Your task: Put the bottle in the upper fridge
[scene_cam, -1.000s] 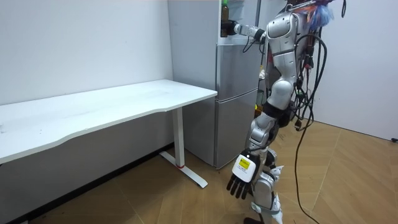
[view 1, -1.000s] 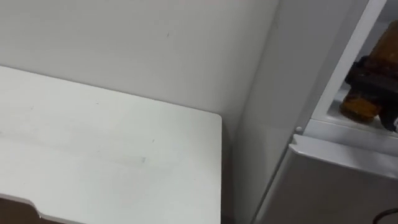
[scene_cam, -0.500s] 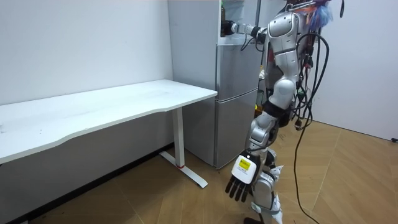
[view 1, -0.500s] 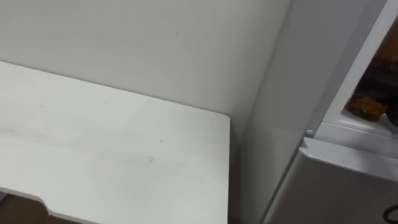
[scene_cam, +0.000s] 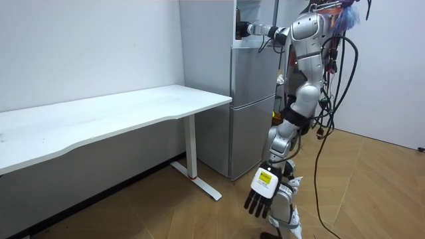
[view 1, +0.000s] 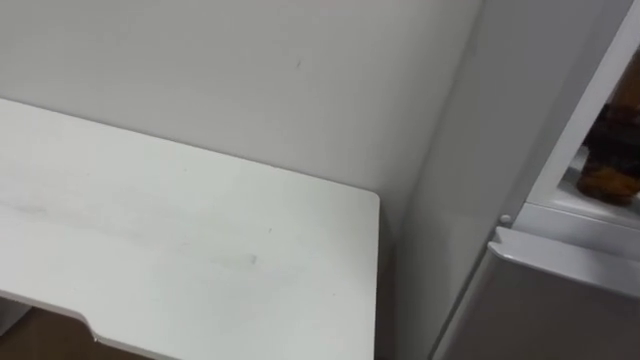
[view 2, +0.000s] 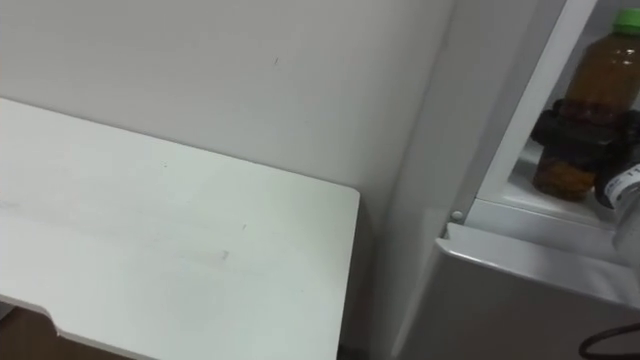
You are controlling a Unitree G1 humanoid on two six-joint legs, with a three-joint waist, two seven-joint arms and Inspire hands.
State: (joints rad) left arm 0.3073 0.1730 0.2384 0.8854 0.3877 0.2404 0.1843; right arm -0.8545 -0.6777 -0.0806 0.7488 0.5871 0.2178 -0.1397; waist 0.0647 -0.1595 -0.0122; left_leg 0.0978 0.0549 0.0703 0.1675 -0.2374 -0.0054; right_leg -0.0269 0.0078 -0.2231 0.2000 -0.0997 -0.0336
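A bottle [view 2: 600, 72] of amber liquid stands upright inside the open upper compartment of the white fridge [view 2: 470, 120], just above its shelf. My right hand [view 2: 578, 130] reaches in from the right and its dark fingers are curled round the bottle's lower half. In the left eye view the bottle's base [view 1: 607, 183] shows at the far right edge. In the room view I stand in front of the fridge [scene_cam: 252, 99] with my right hand [scene_cam: 244, 29] stretched into the top compartment. My left hand [scene_cam: 259, 196] hangs beside my leg, fingers relaxed.
A long white table [view 2: 150, 240] stands against the wall, its end close to the fridge's side. The lower fridge door [view 2: 520, 300] is closed, and its top edge juts out below the open compartment. Wooden floor [scene_cam: 372, 199] lies behind me.
The eye view has shifted, so table and fridge sit further right in the picture. My right hand stays round the bottle in the fridge. My body has leaned slightly away and the left hand swung a little.
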